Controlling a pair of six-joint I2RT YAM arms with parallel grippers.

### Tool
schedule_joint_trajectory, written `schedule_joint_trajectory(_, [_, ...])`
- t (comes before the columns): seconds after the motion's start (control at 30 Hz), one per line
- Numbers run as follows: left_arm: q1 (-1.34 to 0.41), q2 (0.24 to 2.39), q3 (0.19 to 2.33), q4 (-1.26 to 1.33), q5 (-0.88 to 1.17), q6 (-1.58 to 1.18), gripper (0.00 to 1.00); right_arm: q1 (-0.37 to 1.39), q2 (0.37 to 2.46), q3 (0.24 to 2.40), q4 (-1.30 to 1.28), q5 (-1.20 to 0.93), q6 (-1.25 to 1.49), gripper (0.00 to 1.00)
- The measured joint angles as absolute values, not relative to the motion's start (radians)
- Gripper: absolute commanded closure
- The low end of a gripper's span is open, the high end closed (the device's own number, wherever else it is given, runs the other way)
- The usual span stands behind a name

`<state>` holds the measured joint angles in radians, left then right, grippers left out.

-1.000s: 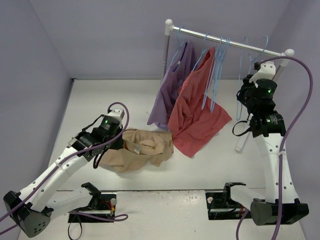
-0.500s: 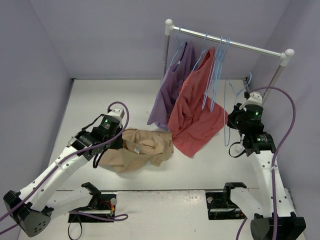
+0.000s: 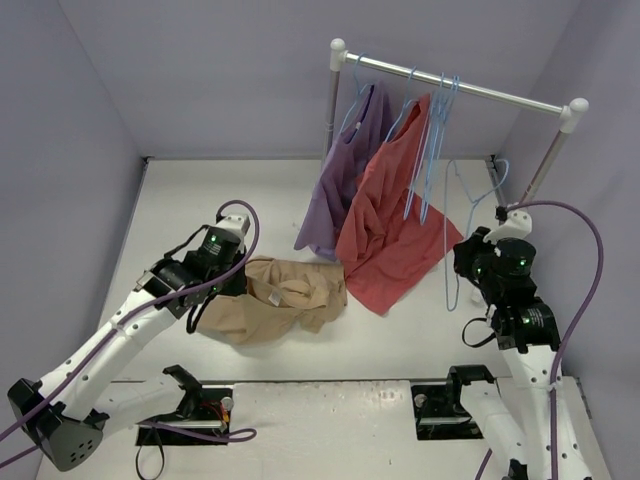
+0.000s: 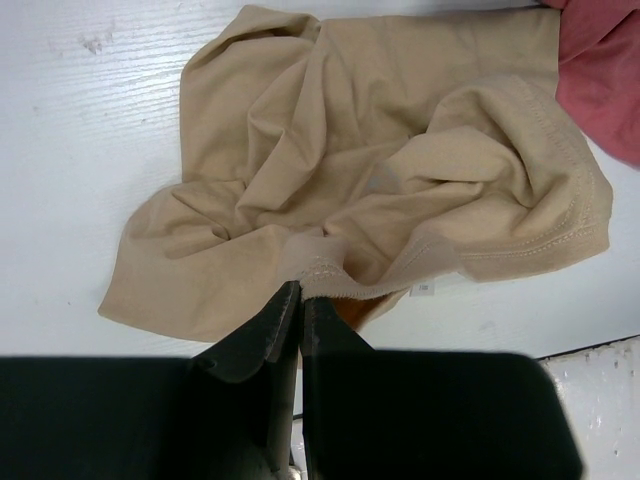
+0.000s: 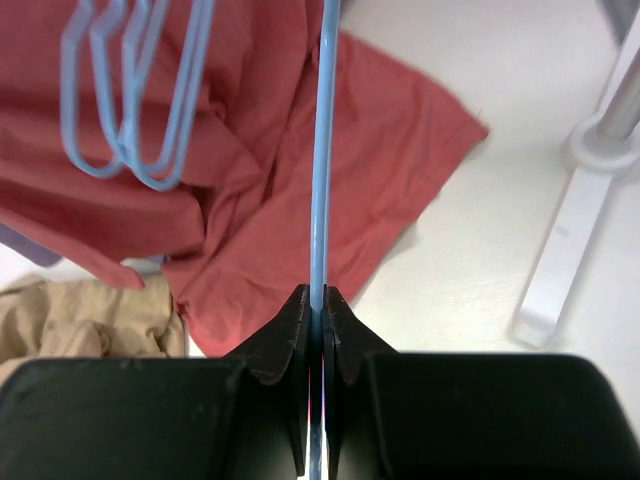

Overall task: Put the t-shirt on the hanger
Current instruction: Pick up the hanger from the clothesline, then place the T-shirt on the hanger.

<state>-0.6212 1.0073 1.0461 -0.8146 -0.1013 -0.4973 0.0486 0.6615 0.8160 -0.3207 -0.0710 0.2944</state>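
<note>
Top of hanger (image 5: 321, 150) beyond view's edge

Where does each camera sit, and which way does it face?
Top external: high behind the robot, looking down over the table toward the rack; left arm and right arm show.
Left wrist: on the left arm, looking down at the t-shirt; the left gripper pinches its edge.
Right wrist: on the right arm, looking along the hanger that the right gripper clamps.
Shared: both wrist views show the red shirt and t-shirt.
</note>
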Motion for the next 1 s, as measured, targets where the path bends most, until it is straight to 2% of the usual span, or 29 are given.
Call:
schedule_joint_trajectory(0.23, [-0.621, 1.01, 1.062, -0.832, -0.109, -0.497, 1.0, 0.056, 0.617, 0.992, -0.32, -0.079, 0.206, 1.0])
schedule_joint_trajectory(0.47, [-0.619, 1.037, 1.103, -0.838, -0.119, -0.481, 1.0, 0.083, 0.611, 1.117, -0.31, -0.218, 0.105, 1.0])
schedule_joint_trajectory(0.73, [-0.549, 1.088, 1.167, -0.853, -0.115, -0.408, 1.0, 0.114, 0.631, 1.117, -0.31, -0.492, 0.039, 1.0])
schedule_joint_trajectory(1.0, [-0.477, 1.112, 1.218, -0.862, -0.104, -0.346, 1.0, 0.135, 0.59, 1.075, -0.319, -0.582, -0.002, 1.0])
